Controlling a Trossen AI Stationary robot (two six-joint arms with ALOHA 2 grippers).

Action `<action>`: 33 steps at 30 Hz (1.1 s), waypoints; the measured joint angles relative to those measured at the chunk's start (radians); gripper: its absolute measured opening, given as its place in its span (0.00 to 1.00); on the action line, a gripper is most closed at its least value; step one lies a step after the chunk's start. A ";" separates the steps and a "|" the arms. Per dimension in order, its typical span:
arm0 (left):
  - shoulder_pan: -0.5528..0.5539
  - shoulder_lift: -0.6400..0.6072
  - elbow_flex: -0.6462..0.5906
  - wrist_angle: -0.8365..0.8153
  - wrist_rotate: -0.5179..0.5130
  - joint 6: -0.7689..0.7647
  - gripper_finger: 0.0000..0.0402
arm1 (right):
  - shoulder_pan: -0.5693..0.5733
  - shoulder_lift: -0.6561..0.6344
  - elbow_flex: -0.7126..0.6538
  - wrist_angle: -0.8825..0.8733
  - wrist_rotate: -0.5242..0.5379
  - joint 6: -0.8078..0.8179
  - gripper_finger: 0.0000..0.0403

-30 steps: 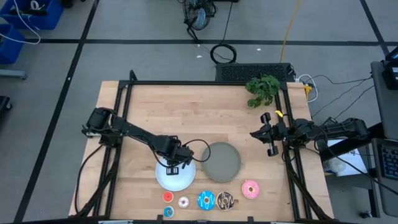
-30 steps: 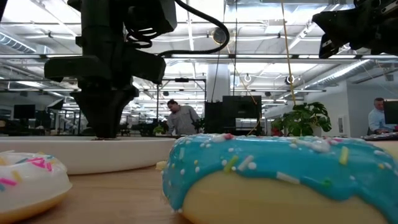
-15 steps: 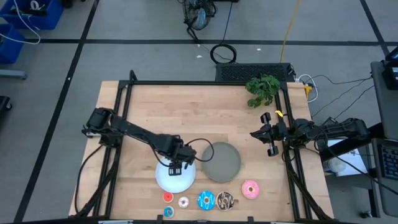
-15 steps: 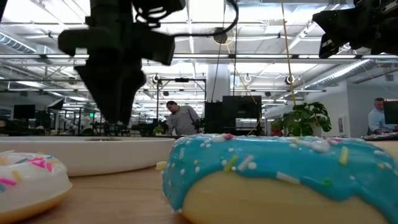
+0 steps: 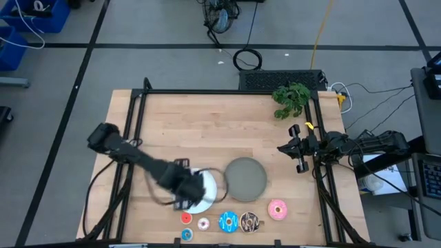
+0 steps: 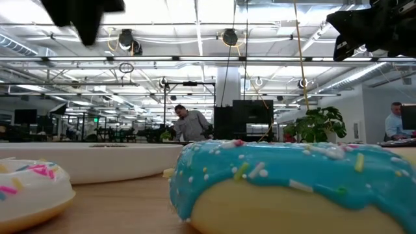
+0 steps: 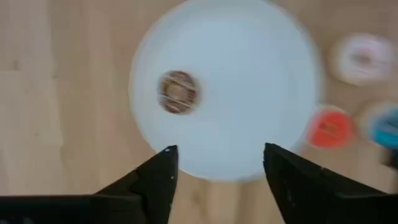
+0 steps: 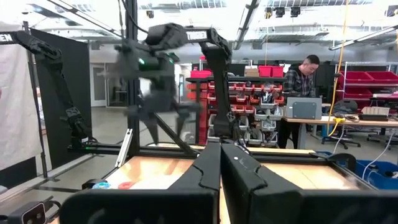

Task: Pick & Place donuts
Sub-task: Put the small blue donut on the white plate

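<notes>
A tiny brown donut (image 7: 178, 92) lies flat on the round white plate (image 7: 249, 68), whose right part shows in the high view (image 5: 209, 187). My left gripper (image 7: 217, 167) hangs open above the plate's near-left part (image 5: 183, 193), pointing down and holding nothing. Along the near edge lie a tiny red donut (image 5: 186, 218), a tiny whitish-pink one (image 5: 203, 223), a blue one (image 5: 228, 221), a brown one with sprinkles (image 5: 249, 222), a pink one (image 5: 277, 209) and a tiny blue one (image 5: 187, 235). My right gripper (image 8: 221, 165) waits shut at the table's right edge (image 5: 282, 148).
A round grey plate (image 5: 244, 179) sits right of the white one. A green plant (image 5: 291, 98) lies at the far right corner. Black frame rails (image 5: 220, 91) border the table. People (image 6: 188, 123) stand in the room beyond.
My left gripper has risen from the white plate, up to the low view's top edge, and gone a little toward the table's left and near edges. The tiny brown donut stays lying on the plate.
</notes>
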 joint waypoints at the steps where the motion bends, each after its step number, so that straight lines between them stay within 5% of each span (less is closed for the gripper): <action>1: -0.026 -0.019 0.003 -0.007 -0.023 -0.023 0.53 | 0.000 0.000 0.000 0.000 -0.001 0.012 0.00; 9: -0.164 -0.229 -0.032 -0.110 -0.255 -0.272 0.25 | 0.000 0.006 0.000 0.014 -0.002 0.019 0.00; 14: -0.228 -0.319 -0.121 -0.095 -0.276 -0.372 0.03 | 0.000 0.013 0.000 0.019 -0.003 0.016 0.00; 19: -0.281 -0.365 -0.272 -0.038 -0.269 -0.486 0.01 | 0.000 0.015 0.000 0.021 -0.003 0.012 0.00; 25: -0.289 -0.350 -0.404 0.304 -0.223 -0.442 0.02 | 0.000 0.015 0.000 0.027 -0.003 0.012 0.00; 33: -0.266 -0.239 -0.419 0.438 -0.215 -0.438 0.05 | 0.000 0.017 0.001 0.037 -0.003 0.012 0.00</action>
